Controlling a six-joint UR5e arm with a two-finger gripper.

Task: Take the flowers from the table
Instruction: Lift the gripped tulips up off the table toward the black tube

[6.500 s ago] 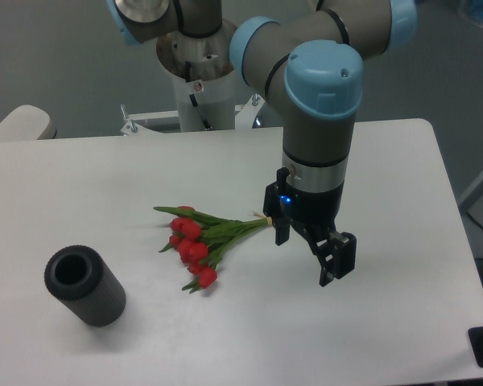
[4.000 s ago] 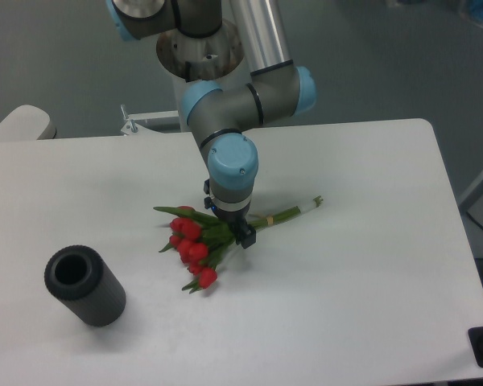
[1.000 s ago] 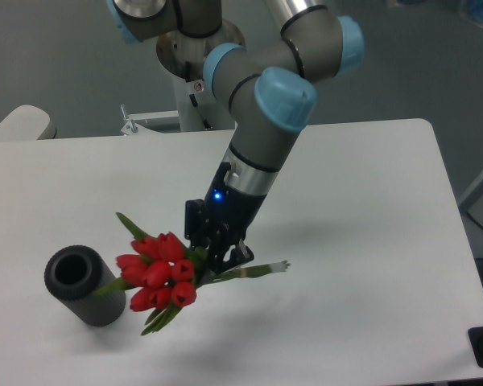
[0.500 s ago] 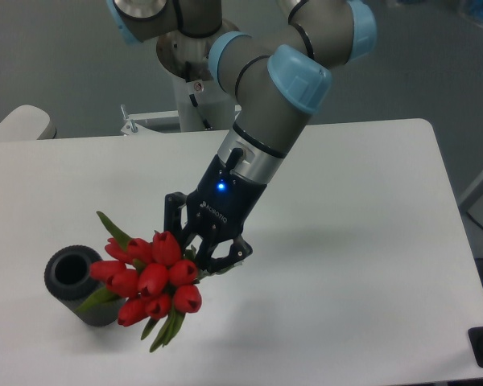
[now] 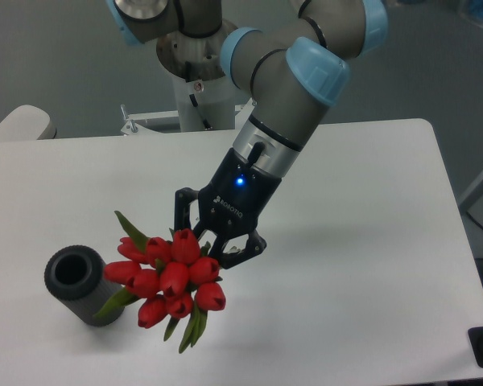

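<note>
The flowers [image 5: 173, 277], a bunch of red tulip buds with green leaves, hang in the air above the white table [image 5: 370, 265], buds pointing toward the camera. My gripper [image 5: 213, 245] is shut on their stems just behind the buds. The stems are mostly hidden behind the gripper and the buds. The bunch is clear of the tabletop, held above its front left part.
A dark grey ribbed hollow cylinder [image 5: 83, 285] stands on the table at the front left, just left of the held bunch. The arm's base [image 5: 197, 60] stands behind the table's far edge. A pale rounded object [image 5: 16, 122] sits at the far left.
The gripper came down on the bunch lying on the table, closed on it and lifted it. In the last second the bunch kept its buds toward the camera, shifting slightly right.
</note>
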